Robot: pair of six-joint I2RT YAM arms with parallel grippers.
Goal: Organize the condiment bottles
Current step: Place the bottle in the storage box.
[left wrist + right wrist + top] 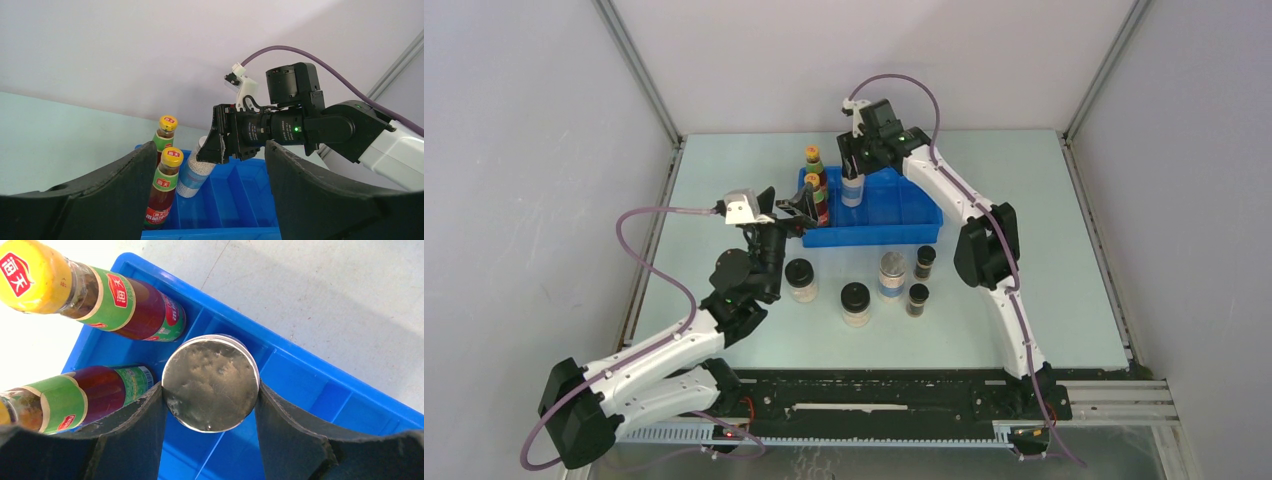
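Observation:
A blue divided tray (904, 222) holds two tall red-labelled bottles (814, 158) (821, 195) in its left compartment. My right gripper (854, 172) is shut on a silver-lidded, blue-banded jar (852, 190), gripping it at the lid (210, 382) and holding it upright in the neighbouring compartment (192, 175). My left gripper (804, 212) stands open at the tray's left front corner. In the left wrist view the nearer tall bottle (162, 192) stands just inside that gripper's left finger (120, 190), untouched. Whether the jar's base touches the tray floor I cannot tell.
On the table in front of the tray stand two black-lidded pale jars (800, 279) (855, 303), a second silver-lidded jar (891, 274) and two small dark vials (925, 262) (918, 299). The tray's right compartments (250, 190) hold nothing.

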